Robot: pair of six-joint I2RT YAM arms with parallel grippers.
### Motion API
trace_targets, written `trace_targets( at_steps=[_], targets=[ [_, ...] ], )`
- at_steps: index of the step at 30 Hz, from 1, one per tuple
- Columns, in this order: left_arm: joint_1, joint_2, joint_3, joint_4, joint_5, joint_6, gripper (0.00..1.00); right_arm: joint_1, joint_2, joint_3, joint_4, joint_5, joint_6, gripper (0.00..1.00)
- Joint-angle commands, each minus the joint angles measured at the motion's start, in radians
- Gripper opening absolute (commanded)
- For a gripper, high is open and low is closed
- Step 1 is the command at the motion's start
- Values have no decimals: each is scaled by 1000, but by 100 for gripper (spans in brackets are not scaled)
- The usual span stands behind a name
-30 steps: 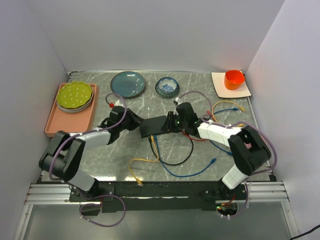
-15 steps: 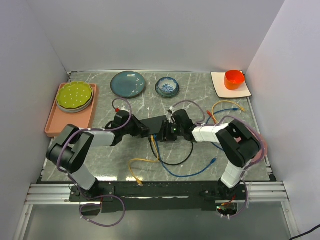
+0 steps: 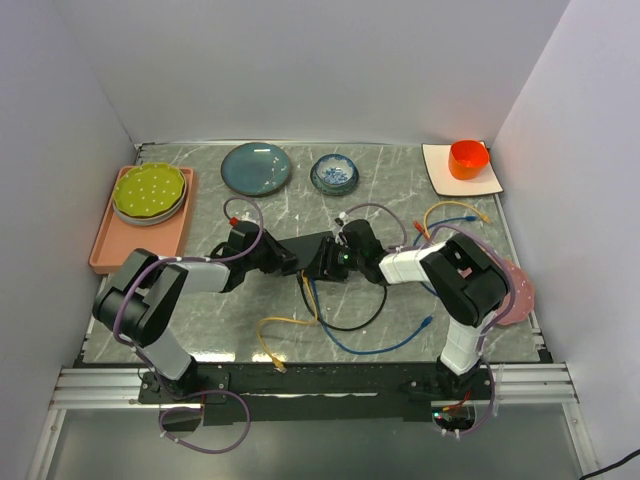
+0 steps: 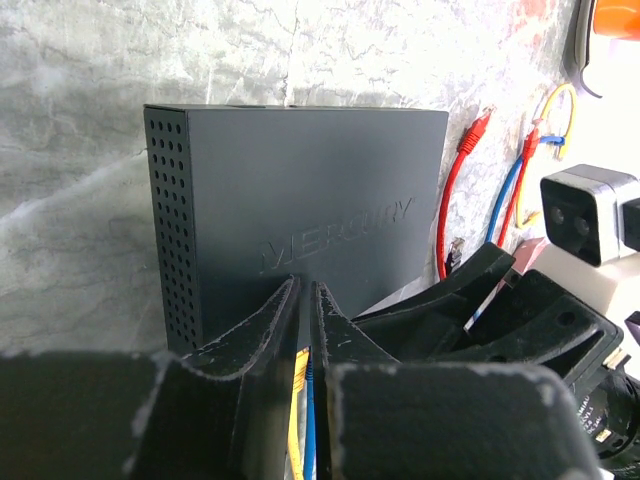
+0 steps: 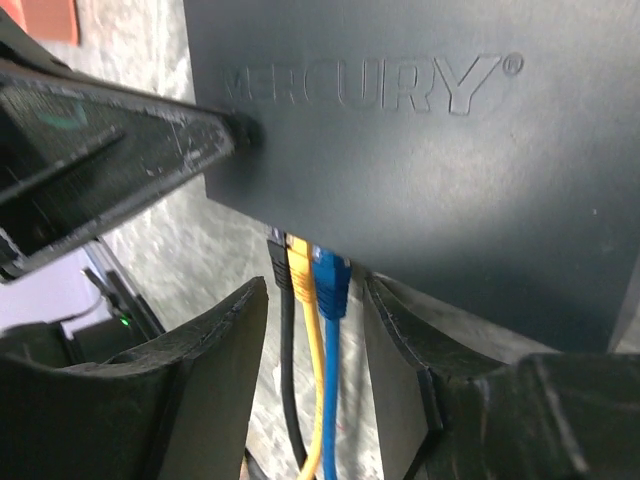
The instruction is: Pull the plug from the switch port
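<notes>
On the marble table (image 3: 220, 320), the switch (image 3: 318, 252) is lying mid-table, three plugs (image 5: 305, 275) leaving its near edge. The right gripper (image 5: 315, 290) is straddling them, jaws apart, gripping nothing; the left gripper (image 4: 303, 290), nearly closed and empty, is pressing its top. Pulling straight nearward looks best, though loose cables (image 3: 280, 321) are crowding that path.

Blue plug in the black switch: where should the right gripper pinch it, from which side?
Pinch the blue plug by its moulded body just outside the flat matte-black switch box, coming straight along its cable from the port edge. The yellow plug sits tight against one side, so a pinch probably takes both; the open right gripper straddles them.
</notes>
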Motion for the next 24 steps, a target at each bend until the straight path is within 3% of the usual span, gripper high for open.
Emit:
trace_targets(
  at_steps=[1,12,24],
  targets=[
    [-4,12,1,-16,-20,-2,17,-11,33,-30,108,14,69,51],
    [-4,12,0,-15,-18,-5,17,-65,96,-129,349,-65,218,47],
    [-4,26,3,-5,-13,-14,17,-105,157,-145,431,-116,264,38]
  ],
)
